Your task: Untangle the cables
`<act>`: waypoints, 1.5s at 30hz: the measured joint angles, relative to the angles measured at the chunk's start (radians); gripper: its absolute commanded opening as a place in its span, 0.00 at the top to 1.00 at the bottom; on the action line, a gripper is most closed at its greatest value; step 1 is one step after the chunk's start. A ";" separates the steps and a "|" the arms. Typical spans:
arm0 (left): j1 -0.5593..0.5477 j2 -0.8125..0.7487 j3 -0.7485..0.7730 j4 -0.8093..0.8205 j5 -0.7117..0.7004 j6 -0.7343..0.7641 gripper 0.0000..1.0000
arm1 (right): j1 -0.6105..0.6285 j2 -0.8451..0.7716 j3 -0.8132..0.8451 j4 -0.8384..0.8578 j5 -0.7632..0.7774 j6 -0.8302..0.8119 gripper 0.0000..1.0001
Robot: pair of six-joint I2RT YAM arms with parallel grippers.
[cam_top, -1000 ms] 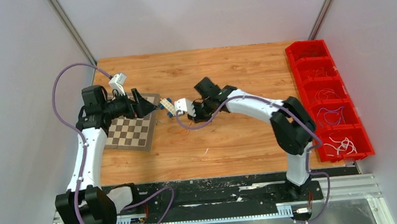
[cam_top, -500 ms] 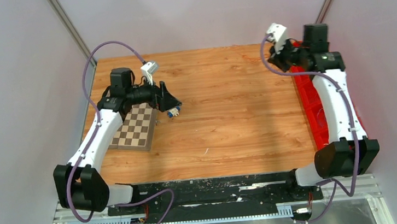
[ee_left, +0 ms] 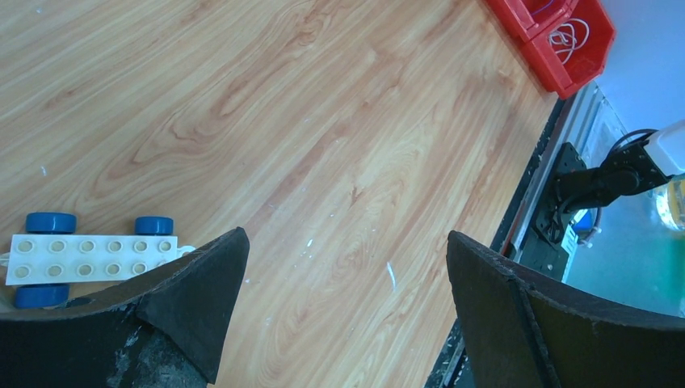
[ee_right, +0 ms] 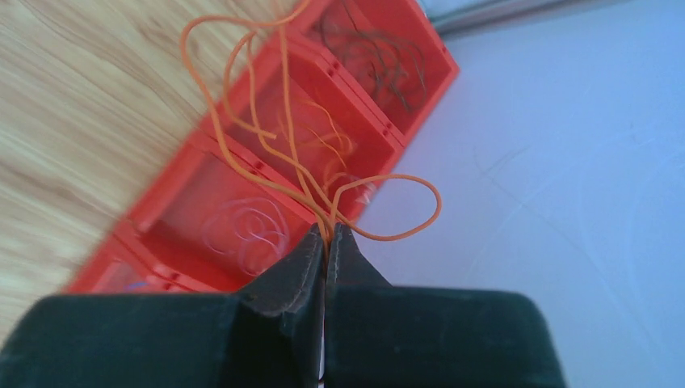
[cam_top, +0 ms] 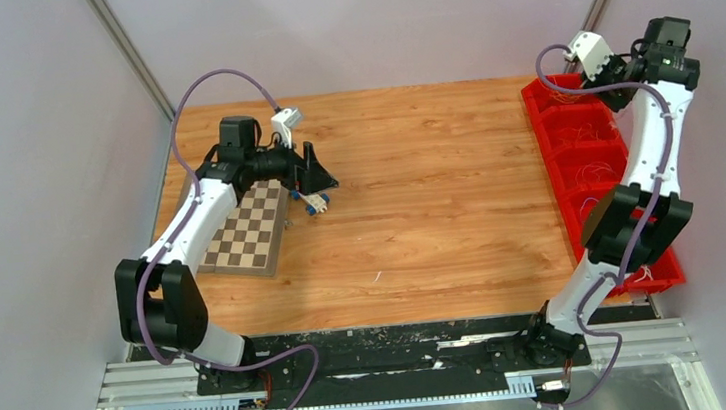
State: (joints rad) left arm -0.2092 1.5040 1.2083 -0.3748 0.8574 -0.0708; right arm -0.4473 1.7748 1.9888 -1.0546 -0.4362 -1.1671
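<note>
My right gripper (ee_right: 327, 230) is shut on a thin orange cable (ee_right: 275, 153) whose loops hang out in front of the jaws, above the red bin row (ee_right: 242, 174). In the top view the right gripper (cam_top: 619, 92) is raised over the far end of the red bins (cam_top: 591, 158). More orange, white and dark cables lie sorted in the bin compartments. My left gripper (ee_left: 343, 259) is open and empty, raised well over bare wood; in the top view it (cam_top: 322, 181) is beside the checkerboard.
A white toy brick with blue wheels (ee_left: 89, 259) lies just left of my left fingers, also in the top view (cam_top: 313, 204). A checkerboard (cam_top: 246, 231) lies at the left. Grey walls close in both sides.
My right arm has swung from the table's middle out to the far right and risen over the red bins. My left arm has shifted slightly right, staying open.
</note>
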 measured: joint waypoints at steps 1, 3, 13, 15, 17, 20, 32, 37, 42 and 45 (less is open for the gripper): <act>0.000 0.002 0.000 0.002 0.000 0.000 0.00 | 0.000 0.028 0.015 -0.004 0.032 -0.034 1.00; 0.000 0.004 0.000 0.005 -0.003 0.000 0.00 | 0.002 0.097 0.052 -0.006 0.101 -0.107 1.00; 0.000 0.003 -0.042 0.020 -0.013 0.000 0.00 | 0.001 0.275 0.104 -0.003 0.328 -0.491 1.00; 0.000 0.003 -0.047 0.021 -0.017 -0.002 0.00 | 0.000 0.299 0.119 -0.001 0.365 -0.552 1.00; 0.000 0.003 -0.051 0.021 -0.019 -0.003 0.00 | -0.001 0.317 0.127 0.001 0.388 -0.599 1.00; 0.000 0.003 -0.056 0.025 -0.023 -0.010 0.00 | -0.001 0.334 0.129 0.007 0.426 -0.660 1.00; 0.000 0.003 -0.057 0.028 -0.048 -0.020 0.00 | 0.024 0.483 0.196 0.087 0.484 -0.716 1.00; 0.000 0.002 -0.057 0.014 -0.065 -0.019 0.00 | 0.067 0.536 0.197 0.100 0.477 -0.693 1.00; 0.000 -0.003 -0.057 -0.019 -0.085 -0.006 0.00 | 0.106 0.569 0.198 0.120 0.442 -0.663 1.00; 0.003 -0.010 -0.057 -0.042 -0.096 0.004 0.00 | 0.123 0.594 0.198 0.129 0.420 -0.643 1.00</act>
State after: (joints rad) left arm -0.2062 1.4944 1.1511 -0.4168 0.7616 -0.0669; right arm -0.3244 2.3684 2.1868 -0.9260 -0.0158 -1.8103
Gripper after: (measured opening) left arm 1.000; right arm 0.008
